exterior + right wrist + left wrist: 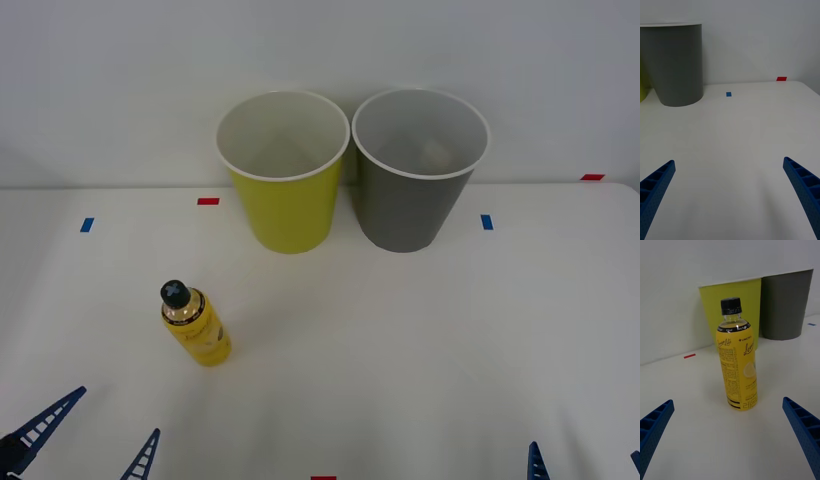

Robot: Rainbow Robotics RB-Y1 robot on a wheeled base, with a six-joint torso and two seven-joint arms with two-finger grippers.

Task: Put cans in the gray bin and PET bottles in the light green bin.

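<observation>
Clearly we reach with our left hand point(730, 435), fingers spread wide and empty, since the bottle point(737, 367) stands upright straight ahead between them on the surface point(400, 340), while our right hand point(730, 195), also spread, idles well aside.

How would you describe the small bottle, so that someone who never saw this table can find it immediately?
On the white table, two round bins stand side by side at the back: the light green bin and the gray bin. Nearer, before the green one towards the left gripper, stands the PET bottle. It alone is small and yellow, with a black cap.
</observation>
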